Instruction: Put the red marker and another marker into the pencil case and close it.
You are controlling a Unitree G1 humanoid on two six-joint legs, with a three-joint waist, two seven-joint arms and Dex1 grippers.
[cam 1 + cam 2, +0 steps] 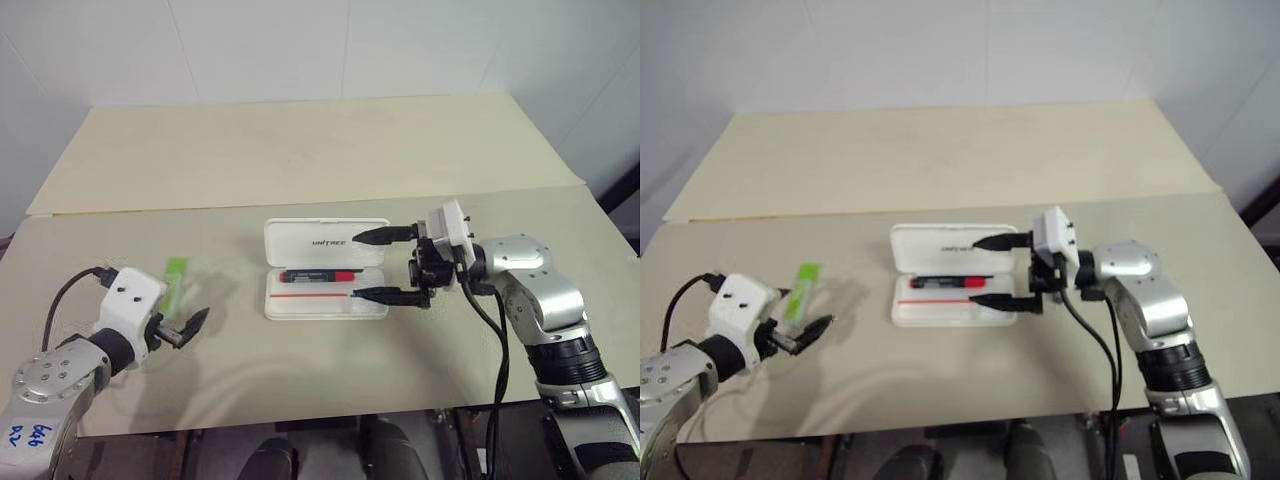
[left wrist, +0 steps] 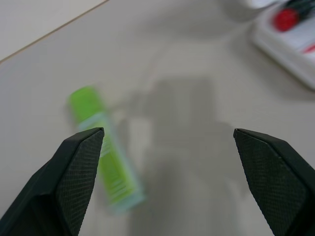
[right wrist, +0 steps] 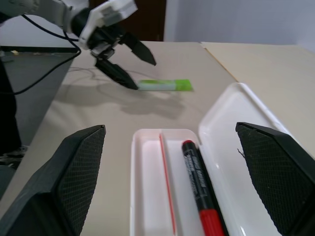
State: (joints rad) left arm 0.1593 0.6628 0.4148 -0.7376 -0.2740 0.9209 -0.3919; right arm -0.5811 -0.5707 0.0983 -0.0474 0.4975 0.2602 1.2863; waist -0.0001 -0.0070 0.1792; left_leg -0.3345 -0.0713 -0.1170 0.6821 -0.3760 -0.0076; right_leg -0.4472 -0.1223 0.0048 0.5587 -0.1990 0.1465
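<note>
The white pencil case [image 1: 325, 243] lies open at the table's middle, lid flat behind the tray. The red marker [image 1: 320, 276] lies inside the tray [image 3: 147, 187], its red cap toward my right gripper. My right gripper [image 1: 358, 265] is open at the case's right end, one finger over the lid and one over the tray's front, holding nothing. The lime-green marker [image 1: 176, 280] lies on the table to the left of the case. My left gripper [image 1: 188, 326] is open just in front of it, and the marker [image 2: 106, 157] lies by one fingertip [image 2: 74, 172], not gripped.
A paler board [image 1: 300, 150] covers the back of the table, with a seam running across behind the case. The table's front edge [image 1: 300, 415] lies close below both arms. A black cable [image 1: 70, 285] loops by my left wrist.
</note>
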